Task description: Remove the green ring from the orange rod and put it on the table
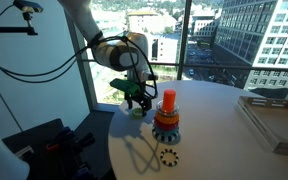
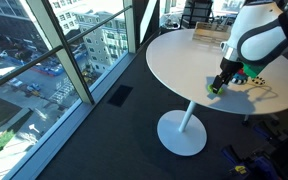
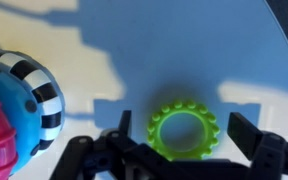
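Item: green ring. Off the orange rod, lying flat on the white surface beside the stack. My pincer: spread wide, straddling it, gripping nothing. Remaining, I judge: retreat only.

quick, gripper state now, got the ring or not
Gripper: open; green ring lies loose on the table between its jaws.

The arm bends down from above, its pincer pointing downward, fingers spread apart.
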Tool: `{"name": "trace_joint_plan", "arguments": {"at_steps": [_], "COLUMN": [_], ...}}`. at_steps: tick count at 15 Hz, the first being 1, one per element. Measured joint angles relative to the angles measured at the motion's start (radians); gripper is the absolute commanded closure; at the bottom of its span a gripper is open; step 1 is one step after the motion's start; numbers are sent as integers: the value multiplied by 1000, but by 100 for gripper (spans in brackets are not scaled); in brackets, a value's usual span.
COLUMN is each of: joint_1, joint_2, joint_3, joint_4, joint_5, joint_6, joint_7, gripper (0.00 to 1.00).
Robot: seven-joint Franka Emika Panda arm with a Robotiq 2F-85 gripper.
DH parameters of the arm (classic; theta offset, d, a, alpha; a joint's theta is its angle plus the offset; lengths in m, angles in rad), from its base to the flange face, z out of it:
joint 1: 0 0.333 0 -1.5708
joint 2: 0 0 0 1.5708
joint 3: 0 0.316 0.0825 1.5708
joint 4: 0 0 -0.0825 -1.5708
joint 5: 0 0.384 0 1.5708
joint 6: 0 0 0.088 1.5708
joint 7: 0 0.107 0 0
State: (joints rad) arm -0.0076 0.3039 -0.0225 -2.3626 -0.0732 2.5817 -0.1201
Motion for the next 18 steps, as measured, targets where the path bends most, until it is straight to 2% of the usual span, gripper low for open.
{"name": "trace_joint_plan", "arguments": {"at_steps": [3, 6, 18], "joint_1": [0, 0, -16], "joint_2": [-10, -55, -372], "joint_3": [0, 0, -16], "joint_4": [4, 4, 1], "joint_5": [0, 0, -51], "joint_6": [-21, -91, -439], "joint_7": [0, -1, -1], "gripper": [0, 0, 0]}}
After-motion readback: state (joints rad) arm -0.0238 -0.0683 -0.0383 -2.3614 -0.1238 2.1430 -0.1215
